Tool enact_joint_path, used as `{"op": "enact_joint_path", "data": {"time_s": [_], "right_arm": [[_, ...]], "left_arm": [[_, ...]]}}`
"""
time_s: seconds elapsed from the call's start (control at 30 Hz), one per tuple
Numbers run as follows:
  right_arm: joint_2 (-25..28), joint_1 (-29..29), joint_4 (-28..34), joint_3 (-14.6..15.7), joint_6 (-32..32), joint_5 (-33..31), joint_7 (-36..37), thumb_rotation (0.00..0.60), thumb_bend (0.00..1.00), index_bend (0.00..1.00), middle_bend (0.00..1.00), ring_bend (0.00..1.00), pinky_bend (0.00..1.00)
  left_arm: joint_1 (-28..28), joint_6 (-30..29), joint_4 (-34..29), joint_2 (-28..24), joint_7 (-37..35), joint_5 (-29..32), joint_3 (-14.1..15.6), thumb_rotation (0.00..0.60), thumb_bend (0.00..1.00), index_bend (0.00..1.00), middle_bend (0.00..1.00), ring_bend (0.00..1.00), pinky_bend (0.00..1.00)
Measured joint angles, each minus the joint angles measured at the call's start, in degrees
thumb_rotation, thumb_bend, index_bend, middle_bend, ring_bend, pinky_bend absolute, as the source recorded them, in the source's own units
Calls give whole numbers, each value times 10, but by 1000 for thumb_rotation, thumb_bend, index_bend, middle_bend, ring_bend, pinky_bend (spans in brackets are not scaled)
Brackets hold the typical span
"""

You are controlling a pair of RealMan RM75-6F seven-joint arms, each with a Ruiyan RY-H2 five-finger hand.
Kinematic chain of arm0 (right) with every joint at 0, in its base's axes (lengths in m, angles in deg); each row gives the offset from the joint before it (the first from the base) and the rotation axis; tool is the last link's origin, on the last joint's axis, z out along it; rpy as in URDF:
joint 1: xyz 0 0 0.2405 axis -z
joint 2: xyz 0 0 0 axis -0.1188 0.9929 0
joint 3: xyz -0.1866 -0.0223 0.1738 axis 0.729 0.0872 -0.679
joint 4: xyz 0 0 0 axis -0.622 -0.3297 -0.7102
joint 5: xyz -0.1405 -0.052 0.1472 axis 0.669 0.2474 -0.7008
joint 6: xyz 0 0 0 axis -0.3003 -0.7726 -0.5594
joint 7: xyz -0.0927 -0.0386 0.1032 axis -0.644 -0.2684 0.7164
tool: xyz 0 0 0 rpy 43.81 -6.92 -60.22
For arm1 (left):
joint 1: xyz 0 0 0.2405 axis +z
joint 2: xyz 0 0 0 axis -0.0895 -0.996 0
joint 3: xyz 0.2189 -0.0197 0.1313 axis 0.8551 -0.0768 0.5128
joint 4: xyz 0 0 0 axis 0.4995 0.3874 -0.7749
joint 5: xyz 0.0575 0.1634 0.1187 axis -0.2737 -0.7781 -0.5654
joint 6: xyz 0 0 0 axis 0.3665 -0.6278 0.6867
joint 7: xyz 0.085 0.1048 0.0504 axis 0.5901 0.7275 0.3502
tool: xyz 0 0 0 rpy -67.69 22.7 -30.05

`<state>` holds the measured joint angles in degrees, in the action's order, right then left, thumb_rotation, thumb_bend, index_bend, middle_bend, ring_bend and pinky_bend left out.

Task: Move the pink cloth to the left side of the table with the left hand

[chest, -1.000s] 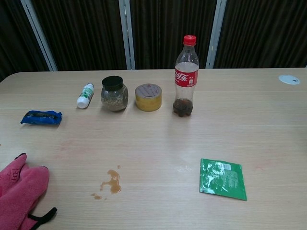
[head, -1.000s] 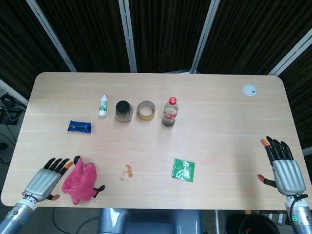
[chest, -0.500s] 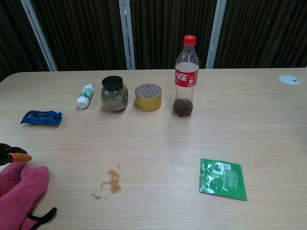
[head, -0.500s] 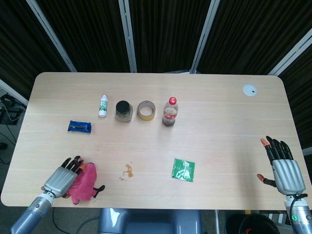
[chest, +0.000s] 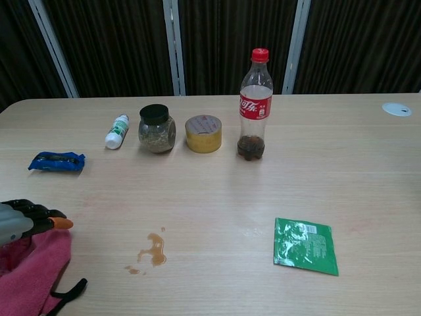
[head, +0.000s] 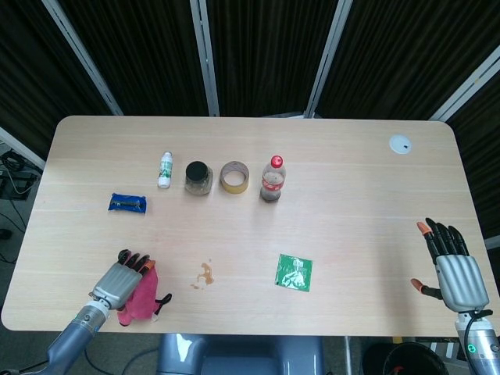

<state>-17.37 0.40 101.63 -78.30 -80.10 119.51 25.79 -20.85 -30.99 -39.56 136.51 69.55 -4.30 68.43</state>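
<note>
Since the earlier frames the left hand (head: 122, 279) has slid rightward, from beside the pink cloth (head: 143, 294) to on top of it, and now covers most of the cloth's left part. In the head view its fingers (head: 139, 262) lie extended over the fabric, pointing toward the far edge of the desk (head: 351, 195). In the chest view they reach in from the left edge with an orange tip (chest: 62, 224) forward, above the cloth (chest: 33, 276). Whether the hand grips the fabric or only rests on it cannot be told. Less of the cloth shows than before, and it looks more bunched. It lies near the desk's front-left corner, close to the front edge, with its black cord (head: 162, 301) poking out on the right.

Just right of the cloth is a brown spill (head: 204, 274), and further right, well apart, a green packet (head: 294, 272) lies flat. Toward the left edge, beyond the cloth, sits a blue wrapper (head: 127, 203). A row stands past the middle of the desk: a small white bottle (head: 165, 169) on its side, a dark-lidded jar (head: 198, 177), a roll of yellow tape (head: 234, 177) and an upright cola bottle (head: 273, 179) with a red cap. A white disc (head: 401, 144) lies near the far-right corner.

The right hand (head: 451, 265) has not moved: it sits at the desk's front-right corner, fingers spread and holding nothing.
</note>
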Motion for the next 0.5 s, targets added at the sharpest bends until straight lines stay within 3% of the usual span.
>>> {"op": "enact_joint_path", "data": {"time_s": [0.13,0.2,0.3,0.4,0.5], "right_arm": [[0,-1,0,0,1,0,2,600,0,11,0,0,0],[0,-1,0,0,2,0,3,600,0,11,0,0,0],[1,-1,0,0,2,0,3,600,0,12,0,0,0],[0,-1,-1,0,2,0,3,600,0,12,0,0,0],[0,-1,-2,0,2,0,4,600,0,12,0,0,0]], "left_arm": [[-9,-9,2,11,8,19,1,600,4,226,93,92,223],[-12,-17,4,16,13,23,4,600,54,430,288,252,365],[-12,-29,8,23,8,21,7,600,206,627,471,403,472],[-9,-41,12,28,-12,1,6,600,331,727,561,479,528],[-3,-58,16,33,-47,-31,3,600,394,766,593,505,550]]}}
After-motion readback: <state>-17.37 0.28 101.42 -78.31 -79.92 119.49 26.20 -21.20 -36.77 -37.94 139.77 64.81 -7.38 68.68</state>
